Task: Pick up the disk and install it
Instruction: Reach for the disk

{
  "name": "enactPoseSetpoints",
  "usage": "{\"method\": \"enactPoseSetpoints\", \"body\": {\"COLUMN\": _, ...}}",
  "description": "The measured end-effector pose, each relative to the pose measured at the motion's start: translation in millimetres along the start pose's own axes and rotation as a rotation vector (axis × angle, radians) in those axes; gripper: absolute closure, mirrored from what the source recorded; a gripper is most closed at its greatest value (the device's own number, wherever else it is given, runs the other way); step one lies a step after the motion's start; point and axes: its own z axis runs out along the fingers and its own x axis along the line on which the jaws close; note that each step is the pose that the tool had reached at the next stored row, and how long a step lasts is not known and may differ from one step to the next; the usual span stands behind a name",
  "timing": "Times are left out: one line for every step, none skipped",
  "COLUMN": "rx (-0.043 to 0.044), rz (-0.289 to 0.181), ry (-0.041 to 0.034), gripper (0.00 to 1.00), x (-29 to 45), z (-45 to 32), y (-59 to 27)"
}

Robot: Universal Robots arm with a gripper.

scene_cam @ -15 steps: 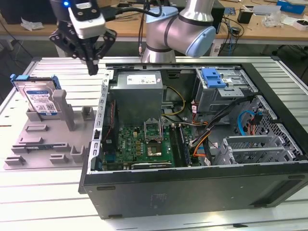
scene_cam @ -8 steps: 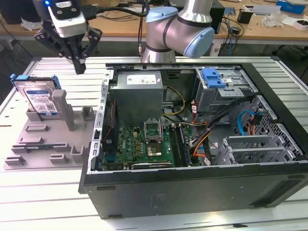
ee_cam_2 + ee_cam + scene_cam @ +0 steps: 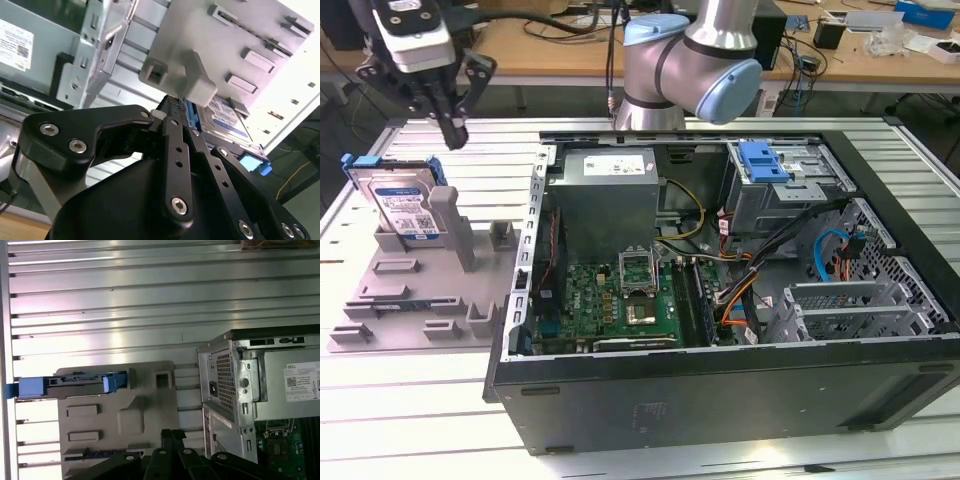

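The gripper [image 3: 453, 135] hangs fingers-down over the far end of the grey tray [image 3: 410, 300]. Its fingertips are drawn together, or very nearly, and nothing is between them. In the second wrist view the two black fingers [image 3: 176, 150] lie side by side with barely a gap. It touches nothing. From the exterior view it sits above and slightly to that view's right of the disk [image 3: 408, 205], about over the tall grey post [image 3: 447, 215], with clear air beneath it.

The disk has not been lifted. It stands on its long edge in a slot of the tray, label facing out, with its blue frame showing along the top and at the corner. I'd judge it is parked upright like that so a gripper coming straight down can close on its thin top edge. The first wrist view looks down on that edge [image 3: 80, 382] and shows it as a narrow strip.

Just beside the tray, on the same slatted metal table [image 3: 400, 420], the computer case [image 3: 720, 400] lies on its side with the panel off, presumably so its insides can be reached from above. In its far corner a metal drive cage with a blue latch [image 3: 765, 160] faces upward. The robot arm [image 3: 690, 60] stands behind the case.
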Motion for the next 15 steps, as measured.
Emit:
{"method": "enactPoseSetpoints", "body": {"rx": 0.0, "rz": 0.0, "ry": 0.0, "gripper": 0.89, "x": 3.4, "z": 0.1, "y": 1.0}}
{"method": "enactPoseSetpoints", "body": {"rx": 0.0001, "rz": 0.0, "ry": 0.0, "gripper": 0.89, "x": 7.1, "z": 0.2, "y": 2.1}}
{"method": "enactPoseSetpoints", "body": {"rx": 0.0, "rz": 0.0, "ry": 0.0, "gripper": 0.89, "x": 10.9, "z": 0.3, "y": 3.2}}
{"method": "enactPoseSetpoints", "body": {"rx": 0.0, "rz": 0.0, "ry": 0.0, "gripper": 0.89, "x": 19.2, "z": 0.5, "y": 5.6}}
{"method": "enactPoseSetpoints", "body": {"rx": 0.0, "rz": 0.0, "ry": 0.0, "gripper": 0.89, "x": 24.7, "z": 0.6, "y": 7.3}}
{"method": "enactPoseSetpoints", "body": {"rx": 0.0, "rz": 0.0, "ry": 0.0, "gripper": 0.89, "x": 27.8, "z": 0.7, "y": 8.3}}
{"method": "enactPoseSetpoints", "body": {"rx": 0.0001, "rz": 0.0, "ry": 0.0, "gripper": 0.89, "x": 33.1, "z": 0.8, "y": 9.9}}
{"method": "enactPoseSetpoints", "body": {"rx": 0.0, "rz": 0.0, "ry": 0.0, "gripper": 0.89, "x": 41.1, "z": 1.0, "y": 12.4}}
{"method": "enactPoseSetpoints", "body": {"rx": 0.0001, "rz": 0.0, "ry": 0.0, "gripper": 0.89, "x": 44.7, "z": 1.1, "y": 13.5}}
{"method": "enactPoseSetpoints", "body": {"rx": 0.0001, "rz": 0.0, "ry": -0.0001, "gripper": 0.89, "x": 49.4, "z": 1.3, "y": 15.0}}
{"method": "enactPoseSetpoints", "body": {"rx": 0.0, "rz": 0.0, "ry": 0.0, "gripper": 0.89, "x": 56.4, "z": 1.4, "y": 17.2}}
{"method": "enactPoseSetpoints", "body": {"rx": 0.0, "rz": 0.0, "ry": 0.0, "gripper": 0.89, "x": 59.8, "z": 1.6, "y": 18.3}}
{"method": "enactPoseSetpoints", "body": {"rx": 0.0, "rz": 0.0, "ry": -0.0001, "gripper": 0.89, "x": 63.2, "z": 1.7, "y": 19.5}}
{"method": "enactPoseSetpoints", "body": {"rx": 0.0, "rz": 0.0, "ry": 0.0, "gripper": 0.89, "x": 70.7, "z": 1.9, "y": 22.4}}
{"method": "enactPoseSetpoints", "body": {"rx": 0.0001, "rz": 0.0, "ry": 0.0, "gripper": 0.89, "x": 75.8, "z": 2.1, "y": 24.5}}
